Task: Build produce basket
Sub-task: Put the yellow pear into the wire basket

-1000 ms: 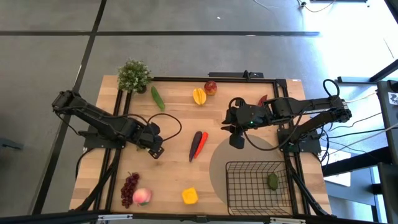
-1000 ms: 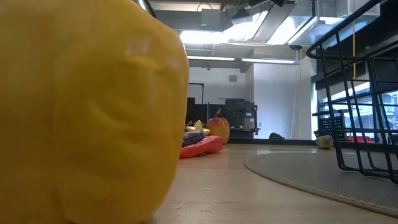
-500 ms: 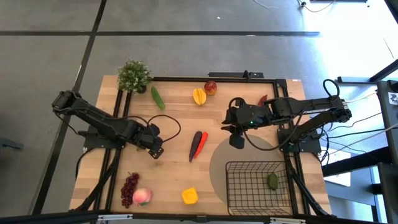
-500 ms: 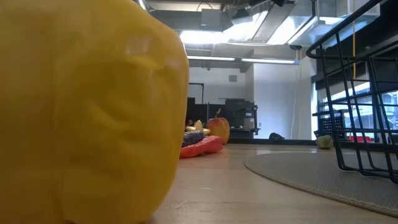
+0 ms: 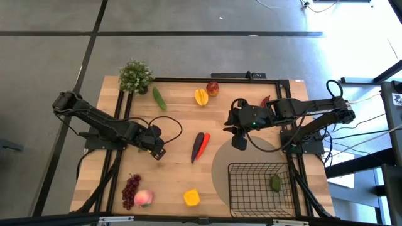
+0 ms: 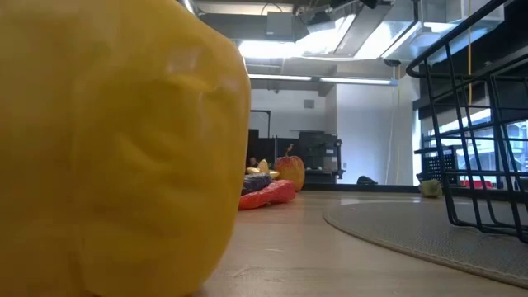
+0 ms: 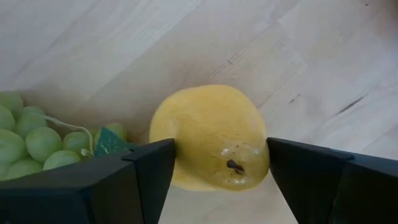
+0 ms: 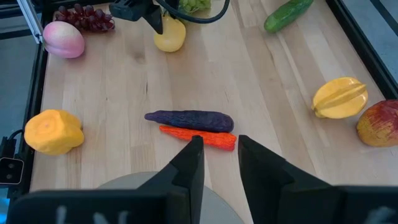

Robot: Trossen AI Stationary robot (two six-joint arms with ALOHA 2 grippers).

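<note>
My left gripper [image 7: 221,162] points down over a yellow lemon [image 7: 211,134] that lies on the wooden table, one finger on each side of it. Green grapes [image 7: 31,140] lie right beside the lemon. The right wrist view shows the same lemon [image 8: 169,34] under that gripper. The black wire basket [image 5: 230,188] stands on a grey round mat [image 5: 220,157] at the near right, with one green piece [image 5: 275,182] inside. My right gripper [image 8: 221,155] hangs above the mat's far edge, open a little, holding nothing. My left gripper's fingers [image 7: 149,168] stand at the lemon's two opposite sides [image 7: 258,155], coming from above and pointing down. The lemon fills the gap between them and rests on the table. Whether the fingers touch it, I cannot tell.
A purple carrot [image 5: 198,145] and a red carrot [image 5: 205,143] lie mid-table. Purple grapes [image 5: 130,187], peach [image 5: 144,198] and yellow pepper [image 5: 191,198] lie near the front edge. Cucumber [image 5: 159,99], star fruit [image 5: 201,96], apple [image 5: 213,88] and a potted plant [image 5: 135,76] are at the back.
</note>
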